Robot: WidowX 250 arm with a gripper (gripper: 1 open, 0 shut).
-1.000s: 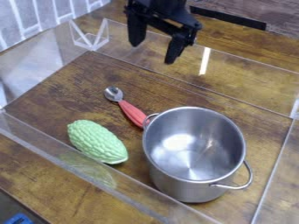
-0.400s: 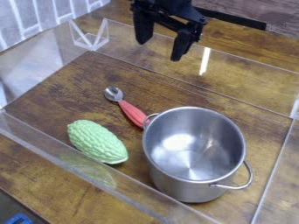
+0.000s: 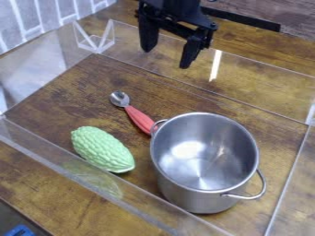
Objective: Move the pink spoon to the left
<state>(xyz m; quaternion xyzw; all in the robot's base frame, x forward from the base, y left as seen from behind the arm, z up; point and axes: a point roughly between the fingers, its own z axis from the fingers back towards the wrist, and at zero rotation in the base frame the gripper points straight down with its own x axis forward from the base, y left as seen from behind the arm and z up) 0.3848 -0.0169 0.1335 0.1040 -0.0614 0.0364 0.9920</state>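
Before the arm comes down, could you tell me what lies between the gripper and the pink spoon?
Only bare wooden table shows between gripper and spoon in the camera view.

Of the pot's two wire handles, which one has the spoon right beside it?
The handle on the pot's upper-left rim, next to the pink grip of the spoon; the other handle, at the lower right, has nothing beside it.

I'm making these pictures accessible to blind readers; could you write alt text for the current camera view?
A pink-handled spoon lies on a wooden table between a bumpy green vegetable and a metal pot. Beyond them hangs a dark, open gripper.
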